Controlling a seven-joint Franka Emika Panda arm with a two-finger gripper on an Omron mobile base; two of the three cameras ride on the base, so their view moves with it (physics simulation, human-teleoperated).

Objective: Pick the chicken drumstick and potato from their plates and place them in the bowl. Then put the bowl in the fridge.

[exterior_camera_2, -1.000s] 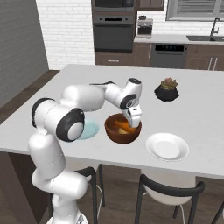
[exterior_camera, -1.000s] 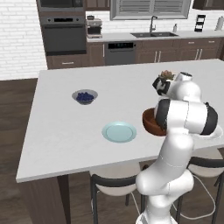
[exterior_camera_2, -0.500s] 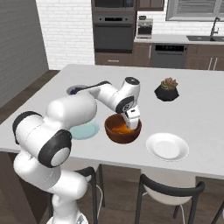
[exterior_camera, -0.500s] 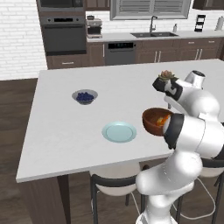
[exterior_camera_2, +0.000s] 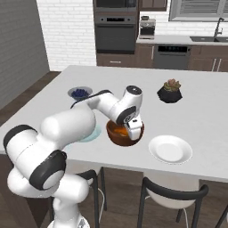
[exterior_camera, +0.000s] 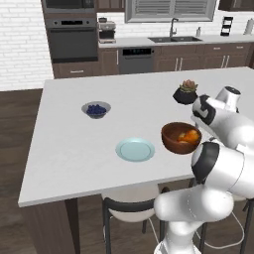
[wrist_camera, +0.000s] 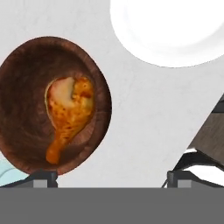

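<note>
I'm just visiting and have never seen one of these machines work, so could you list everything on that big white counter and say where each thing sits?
Dark reddish-brown wooden bowl: one, near the counter's front edge, between the two plates.
Orange-brown chicken drumstick: one, lying in the bowl, over the potato.
Yellowish-tan potato: one, in the bowl, mostly covered.
Pale blue-green plate: one, bare, left of the bowl.
White plate: one, bare, right of the bowl.
Small grey bowl of blueberries: one, far left.
Black pot with a succulent: one, behind the bowl.
Two-finger gripper: one, open, above the bowl's right rim.
</note>
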